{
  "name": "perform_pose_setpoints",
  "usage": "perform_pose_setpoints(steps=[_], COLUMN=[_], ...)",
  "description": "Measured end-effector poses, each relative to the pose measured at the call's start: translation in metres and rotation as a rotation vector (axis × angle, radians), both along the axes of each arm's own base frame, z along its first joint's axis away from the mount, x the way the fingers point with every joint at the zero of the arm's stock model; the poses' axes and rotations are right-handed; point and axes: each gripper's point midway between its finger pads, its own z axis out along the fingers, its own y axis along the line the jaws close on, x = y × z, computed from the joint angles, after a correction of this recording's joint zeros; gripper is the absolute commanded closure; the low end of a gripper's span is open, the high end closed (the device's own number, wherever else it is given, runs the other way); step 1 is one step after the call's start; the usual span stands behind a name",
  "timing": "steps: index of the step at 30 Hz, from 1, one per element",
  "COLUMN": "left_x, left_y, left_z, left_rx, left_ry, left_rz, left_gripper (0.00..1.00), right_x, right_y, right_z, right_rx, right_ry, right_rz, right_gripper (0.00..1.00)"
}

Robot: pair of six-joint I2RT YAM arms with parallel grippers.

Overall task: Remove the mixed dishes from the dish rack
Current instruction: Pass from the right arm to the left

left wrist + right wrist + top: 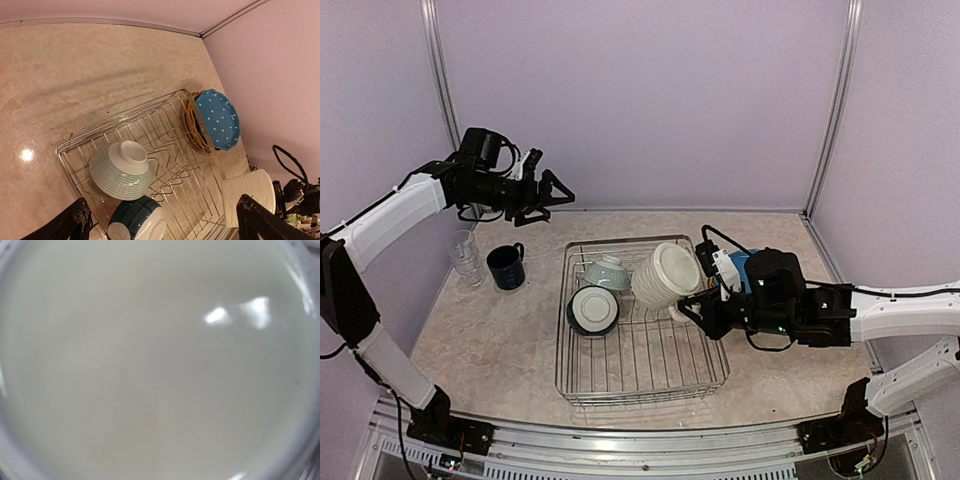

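Over the dish rack [650, 365], the right claw [693, 311] holds a cream mug [665, 275].

Left pincer [558, 203] agape, right pincer [692, 312] clamped.

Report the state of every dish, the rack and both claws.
Cream mug: tipped sideways over the rack.
Right claw: shut on cream mug.
Left claw: open, empty, raised.
Pale bowl: in rack, base up, tilted.
Dark bowl: in rack, base up.
Blue plate: on edge at rack's end.
Navy mug: upright on table.
Glasses: upright on table.
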Motion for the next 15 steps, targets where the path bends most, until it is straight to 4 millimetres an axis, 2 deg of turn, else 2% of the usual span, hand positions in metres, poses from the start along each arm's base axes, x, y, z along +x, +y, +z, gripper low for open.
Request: perform_pose_setpoints(steps=[3,7,11,15], left_x=[-0.015,-0.046,-0.081,-0.109], left_y=[-0.021,-0.058,-0.089,-0.109], left_z=[0.019,0.040,0.047,0.054], left_rx=[-0.115,-0.258,-0.352,-0.432], left_ry=[-0.023,-0.031,-0.002,0.030], left_rz=[-0.112,-0.306,-0.472,-0.598], left_gripper=[0.02,0.02,0.06,0.11], right_x=[0.012,0.027,0.036,0.035], right_y=[0.003,0.009,0.026,0.048], right_z=[0.017,0.043,0.058,0.070], right_rx=[0.104,0.245,0.340,0.401], right_ry=[0.004,-0.008,-0.012,-0.015], right_rz=[-0.025,-0.036,0.007,0.081], right_gripper=[1.00,1.00,1.00,1.00])
